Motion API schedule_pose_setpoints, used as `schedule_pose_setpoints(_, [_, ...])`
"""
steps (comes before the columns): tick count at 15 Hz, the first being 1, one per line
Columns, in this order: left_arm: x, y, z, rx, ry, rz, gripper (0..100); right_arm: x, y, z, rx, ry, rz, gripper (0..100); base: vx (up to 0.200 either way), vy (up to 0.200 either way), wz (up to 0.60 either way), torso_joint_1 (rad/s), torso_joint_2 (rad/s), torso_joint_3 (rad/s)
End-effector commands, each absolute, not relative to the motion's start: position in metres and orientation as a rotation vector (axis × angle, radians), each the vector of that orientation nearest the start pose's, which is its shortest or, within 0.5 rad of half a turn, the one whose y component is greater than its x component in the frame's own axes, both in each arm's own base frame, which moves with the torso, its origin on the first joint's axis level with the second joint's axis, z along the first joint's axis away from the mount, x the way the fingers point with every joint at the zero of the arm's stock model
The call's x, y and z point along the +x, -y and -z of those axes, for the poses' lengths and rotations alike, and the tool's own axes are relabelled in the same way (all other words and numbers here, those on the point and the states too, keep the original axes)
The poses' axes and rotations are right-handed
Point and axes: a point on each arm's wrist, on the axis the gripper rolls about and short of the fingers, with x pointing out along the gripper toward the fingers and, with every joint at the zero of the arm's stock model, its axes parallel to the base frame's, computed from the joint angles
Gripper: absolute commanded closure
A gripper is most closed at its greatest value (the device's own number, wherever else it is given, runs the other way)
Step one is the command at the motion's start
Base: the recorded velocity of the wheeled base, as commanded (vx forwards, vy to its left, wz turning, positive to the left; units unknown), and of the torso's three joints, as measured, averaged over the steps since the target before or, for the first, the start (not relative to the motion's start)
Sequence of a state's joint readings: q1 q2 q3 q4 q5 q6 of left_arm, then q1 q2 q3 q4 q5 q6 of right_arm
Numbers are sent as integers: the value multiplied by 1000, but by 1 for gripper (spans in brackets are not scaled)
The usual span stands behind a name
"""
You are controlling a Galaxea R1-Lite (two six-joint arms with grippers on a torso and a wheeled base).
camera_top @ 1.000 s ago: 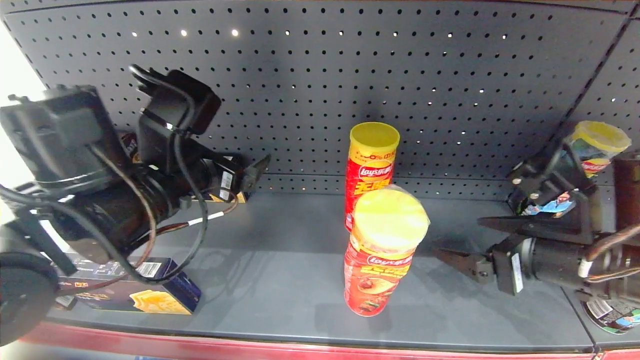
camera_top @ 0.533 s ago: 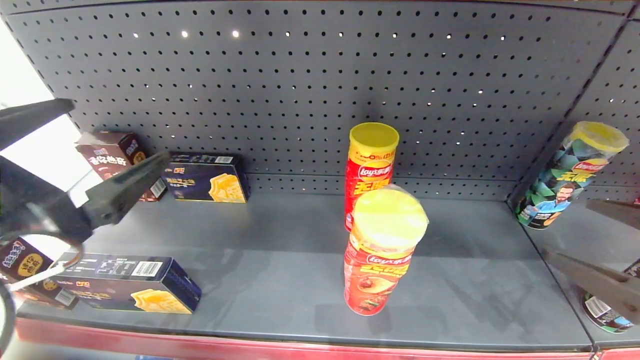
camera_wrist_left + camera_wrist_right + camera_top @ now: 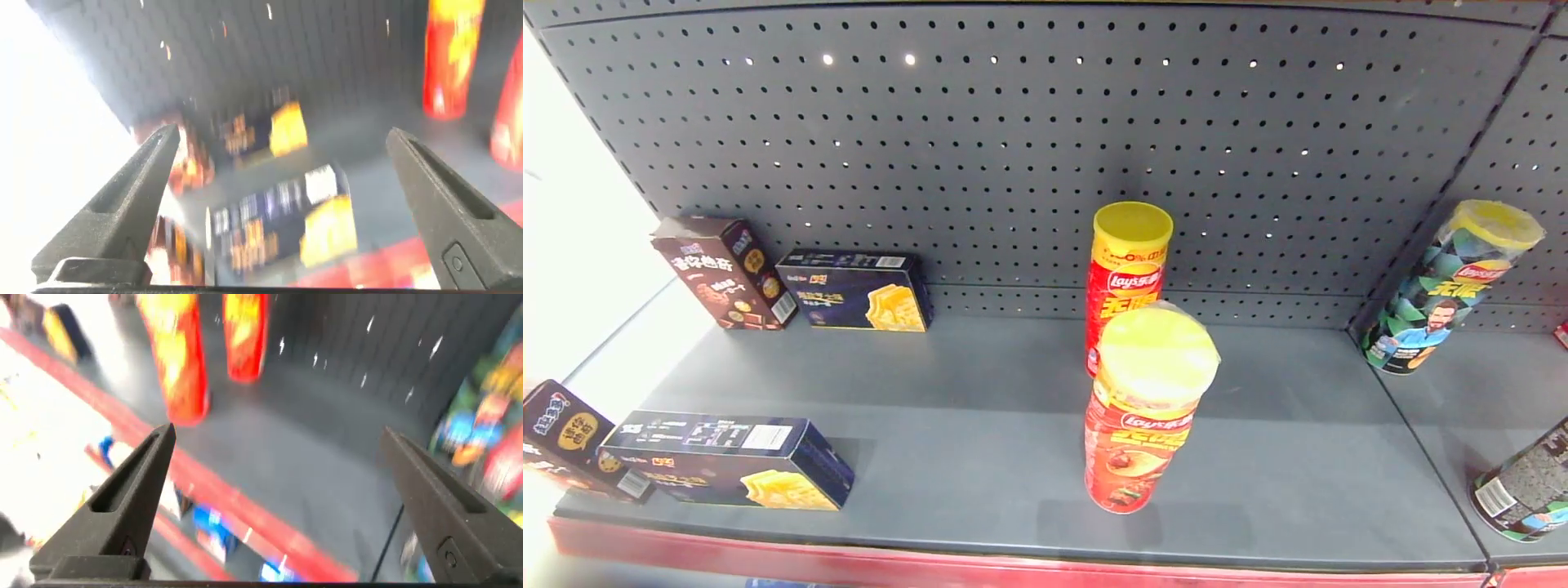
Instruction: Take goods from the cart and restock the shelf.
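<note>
On the grey shelf (image 3: 980, 425), mid-span: two red chip cans upright, front can (image 3: 1143, 416) just ahead of rear can (image 3: 1127, 278), which stands near the pegboard (image 3: 1013, 147). Dark blue box (image 3: 735, 461) lies at front left. Left pincer (image 3: 282, 137) fingers wide apart, empty; right pincer (image 3: 278, 434) likewise spread, empty
</note>
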State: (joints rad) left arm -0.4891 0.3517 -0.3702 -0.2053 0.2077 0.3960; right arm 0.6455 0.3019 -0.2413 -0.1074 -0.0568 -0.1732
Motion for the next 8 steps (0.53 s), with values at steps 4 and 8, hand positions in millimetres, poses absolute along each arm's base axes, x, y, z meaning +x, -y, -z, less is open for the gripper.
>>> schedule_pose_setpoints(4, [-36, -23, -113, 381, 81, 243, 0, -20, 15, -93, -135, -8, -506, 0, 0, 0, 0, 0, 0, 0])
schedule_pose_setpoints(8, [-27, -16, -88, 398, 2, 184, 0, -11, 6, -87, -130, -175, -268, 0, 0, 0, 0, 0, 0, 0])
